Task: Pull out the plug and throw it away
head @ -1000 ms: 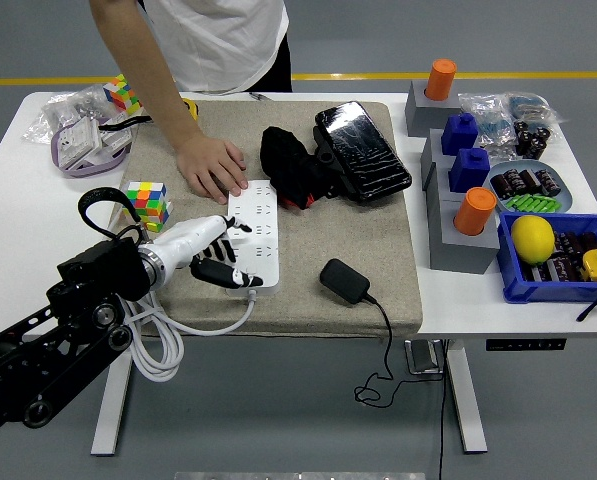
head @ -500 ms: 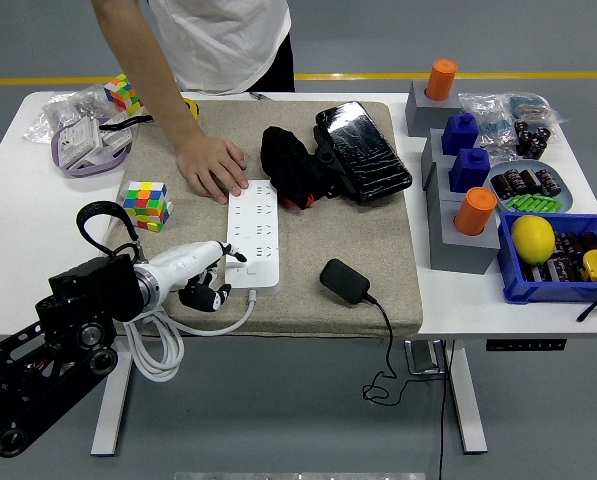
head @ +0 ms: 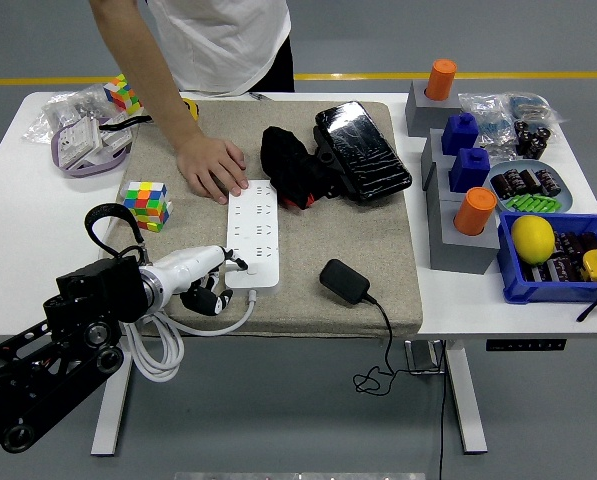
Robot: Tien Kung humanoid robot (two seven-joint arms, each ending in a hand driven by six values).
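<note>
Left hand (head: 203,278) in from lower left, white fingers (head: 210,260) reaching toward the near left corner of the white power strip (head: 253,237); the upper fingers are extended with their tips just past the strip's left edge, over its near end, the lower dark-tipped ones curled underneath, nothing gripped. The strip lies lengthwise on a beige mat (head: 378,250) covering the middle of the table (head: 18,220), its thick white cable (head: 163,345) leaving the near end just beside the fingers and looping off the table's front edge. The black plug adapter (head: 344,281) lies free on the mat well to the right of the fingers, not seated in the strip, its thin black cord (head: 383,350) hanging over the near edge. Beyond the fingers, a person's hand (head: 211,166) presses flat on the far end of the strip. Rubik's cube (head: 146,204) sits on the mat's left edge, just beyond and left of the fingers. Black bundle (head: 290,165) and a shiny black pouch (head: 362,150) lie far right of them. Right arm out of view.
</note>
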